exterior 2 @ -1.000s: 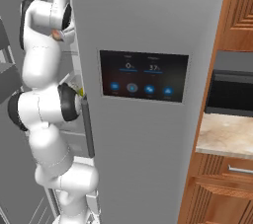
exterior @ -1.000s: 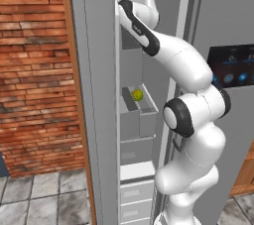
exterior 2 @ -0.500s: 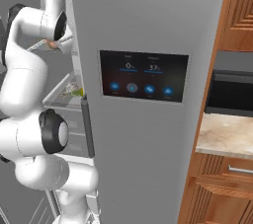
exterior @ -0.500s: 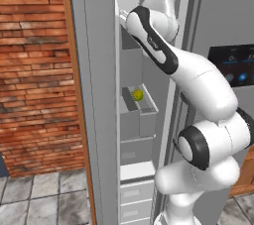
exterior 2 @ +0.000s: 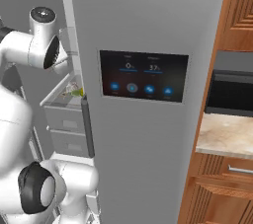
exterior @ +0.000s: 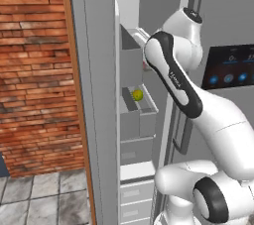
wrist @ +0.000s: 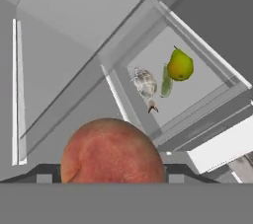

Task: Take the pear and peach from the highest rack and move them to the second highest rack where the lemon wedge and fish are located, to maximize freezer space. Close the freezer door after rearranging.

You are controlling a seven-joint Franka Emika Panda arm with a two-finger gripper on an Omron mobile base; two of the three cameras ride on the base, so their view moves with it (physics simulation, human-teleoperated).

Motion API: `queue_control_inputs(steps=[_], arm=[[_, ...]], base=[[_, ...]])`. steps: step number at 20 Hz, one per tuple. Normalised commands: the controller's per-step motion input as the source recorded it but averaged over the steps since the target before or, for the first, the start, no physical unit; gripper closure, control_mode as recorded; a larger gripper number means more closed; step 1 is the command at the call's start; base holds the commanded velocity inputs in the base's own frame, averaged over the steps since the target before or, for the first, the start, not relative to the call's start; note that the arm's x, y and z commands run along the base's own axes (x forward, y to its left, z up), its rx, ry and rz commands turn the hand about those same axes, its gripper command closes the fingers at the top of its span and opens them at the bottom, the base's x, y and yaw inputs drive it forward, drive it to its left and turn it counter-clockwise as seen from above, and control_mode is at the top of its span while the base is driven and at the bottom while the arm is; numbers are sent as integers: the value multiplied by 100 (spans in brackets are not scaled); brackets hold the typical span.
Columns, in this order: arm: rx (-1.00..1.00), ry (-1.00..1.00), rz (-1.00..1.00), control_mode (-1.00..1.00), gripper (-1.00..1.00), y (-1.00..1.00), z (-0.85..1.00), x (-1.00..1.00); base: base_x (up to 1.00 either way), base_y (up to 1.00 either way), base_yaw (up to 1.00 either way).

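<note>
While gripping the peach [wrist: 112, 151], gripper [wrist: 111, 178] partly closed around it. Below on rack [wrist: 197, 102]: pear [wrist: 180, 65], fish [wrist: 145, 83], lemon wedge [wrist: 166, 83].

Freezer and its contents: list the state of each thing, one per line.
Freezer door: open.
Peach: held in the gripper, off any rack.
Pear: lying on a rack beside the lemon wedge.
Lemon wedge: on that rack.
Fish: on that rack.
</note>
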Motion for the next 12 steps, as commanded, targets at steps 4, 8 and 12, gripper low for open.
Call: queue_control_inputs(steps=[4,8,12], arm=[[3,0,0,-100,100,-35,-53,-50],[0,0,0,-100,100,-31,-70,-7],[0,2,0,-100,100,-6,-67,20]], base=[[0,0,0],[0,0,0],[0,0,0]])
